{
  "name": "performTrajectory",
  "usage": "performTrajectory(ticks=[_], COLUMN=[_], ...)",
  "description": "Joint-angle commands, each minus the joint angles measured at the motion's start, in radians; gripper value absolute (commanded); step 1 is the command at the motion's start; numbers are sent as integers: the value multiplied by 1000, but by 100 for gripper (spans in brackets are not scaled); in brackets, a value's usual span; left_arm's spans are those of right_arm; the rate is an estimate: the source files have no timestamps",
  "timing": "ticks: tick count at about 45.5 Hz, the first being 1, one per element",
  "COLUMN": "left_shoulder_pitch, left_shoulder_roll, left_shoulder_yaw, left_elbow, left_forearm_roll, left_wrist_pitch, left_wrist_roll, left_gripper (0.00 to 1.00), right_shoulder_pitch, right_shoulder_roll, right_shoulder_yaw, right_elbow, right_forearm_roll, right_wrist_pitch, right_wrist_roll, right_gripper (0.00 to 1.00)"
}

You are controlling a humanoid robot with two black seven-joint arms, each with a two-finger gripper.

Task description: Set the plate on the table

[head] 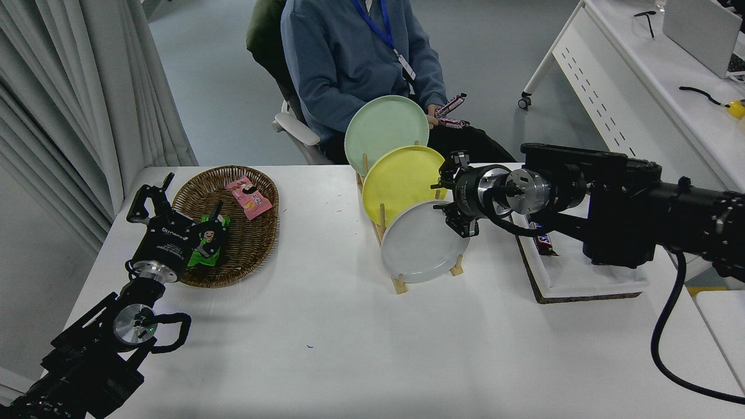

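The light grey plate (pixel 417 250) stands on edge in the front slot of a wooden rack (pixel 399 284) on the white table (pixel 349 349). A yellow plate (pixel 397 177) and a pale green plate (pixel 384 128) stand behind it. My right gripper (pixel 451 195) is open and empty, its fingertips on either side of the grey plate's upper right rim and not touching it. My left gripper (pixel 181 210) is parked open at the lower left, over the edge of a wicker basket (pixel 250 244).
The basket holds pink and green snack packets. A white tray (pixel 582 279) on a cork base lies under my right arm with a chocolate bar (pixel 541 240) on it. A person sits at the far side holding snack bars. A white desk (pixel 640 81) stands at the right.
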Motion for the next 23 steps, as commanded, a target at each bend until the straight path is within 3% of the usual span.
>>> performTrajectory(ticks=[1,23], left_shoulder_pitch=[0,0], left_shoulder_roll=[0,0], left_shoulder_yaw=[0,0], left_elbow=[0,1], left_forearm_roll=[0,0], left_wrist_pitch=[0,0], left_wrist_roll=[0,0], left_gripper=[100,100], right_shoulder_pitch=[-5,-13], right_shoulder_roll=[-6,-1], right_shoulder_yaw=[13,13], right_elbow=[-6,-12], right_forearm_roll=[-12,-17], right_wrist_pitch=[1,1], right_wrist_roll=[-3,-3], right_gripper=[36,34])
